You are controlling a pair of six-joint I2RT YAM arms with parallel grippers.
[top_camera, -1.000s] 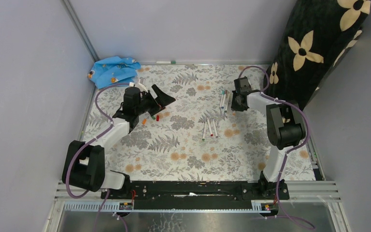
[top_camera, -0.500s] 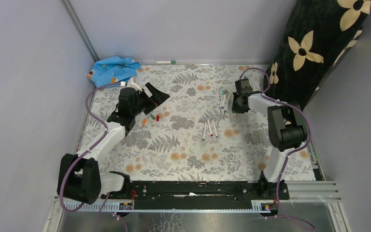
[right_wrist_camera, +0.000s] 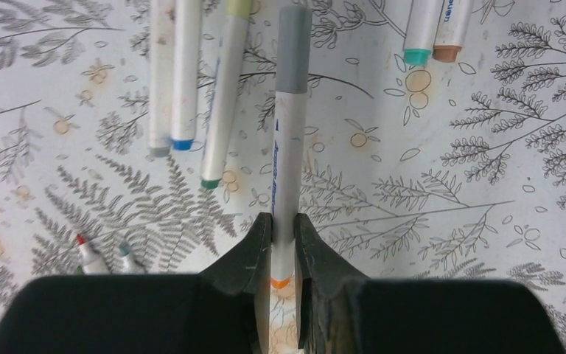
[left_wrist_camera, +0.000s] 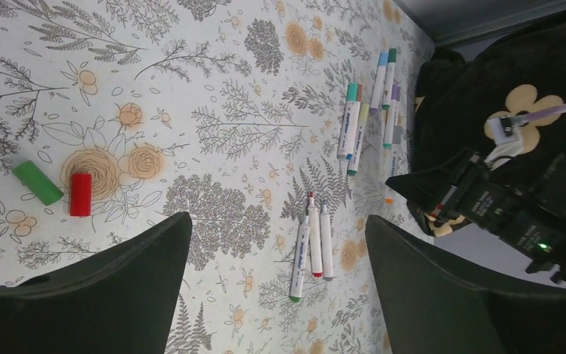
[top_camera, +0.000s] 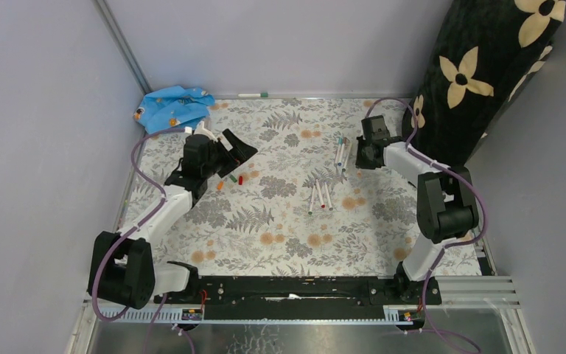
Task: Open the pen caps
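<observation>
My right gripper (right_wrist_camera: pixel 281 228) is pinched tight on a pen (right_wrist_camera: pixel 286 147) near the worktop's far right edge. My left gripper (left_wrist_camera: pixel 274 236) is spread wide and empty. It's light, stiff, slick plastic, so I'd grab the grey cap (right_wrist_camera: pixel 294 44) squarely. Count: six more pens (right_wrist_camera: pixel 225 96) beside it, three uncapped pens (top_camera: pixel 318 195) mid-worktop, three loose caps (top_camera: pixel 240 178) toward the left edge.

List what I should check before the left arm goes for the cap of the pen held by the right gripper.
1. Right gripper shut on the white-barrelled pen: ok.
2. Grey plastic cap on that pen, clear of the gripper: ok.
3. Left gripper open and empty: ok.
4. Left gripper near the grey cap: not ok, it hangs far across the table, by the loose red plastic cap and green cap.
5. Grip firm enough for a pull: cannot tell.
</observation>
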